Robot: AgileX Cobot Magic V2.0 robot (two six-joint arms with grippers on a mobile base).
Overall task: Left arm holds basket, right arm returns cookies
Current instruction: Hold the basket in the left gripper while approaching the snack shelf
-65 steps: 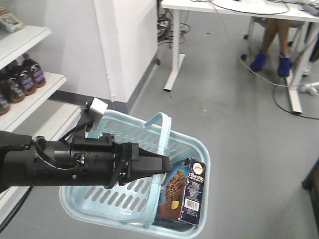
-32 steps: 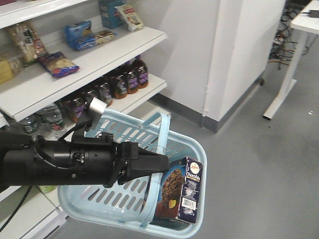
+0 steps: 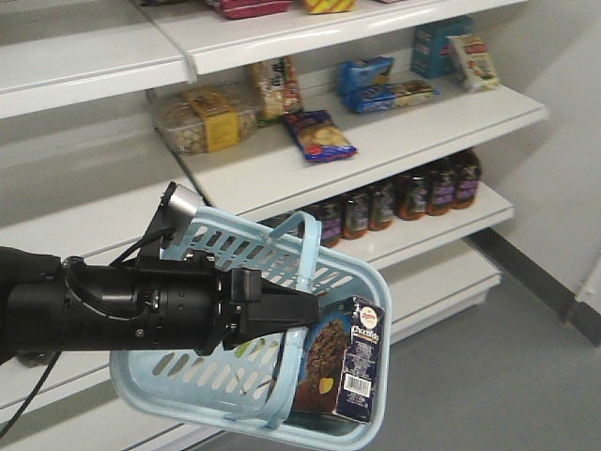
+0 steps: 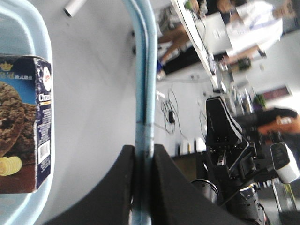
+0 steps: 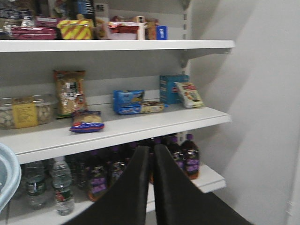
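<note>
Nearest us, our left gripper (image 4: 143, 157) is clamped on the handle (image 4: 144, 70) of the basket (image 3: 235, 224). The cookie box (image 3: 344, 362) stands inside the basket at its right end. Our right gripper (image 5: 151, 157) has its fingers together, facing the shelves (image 5: 140, 125). Beyond, these carry snack packs (image 5: 86, 121) and dark bottles (image 5: 190, 159).
</note>
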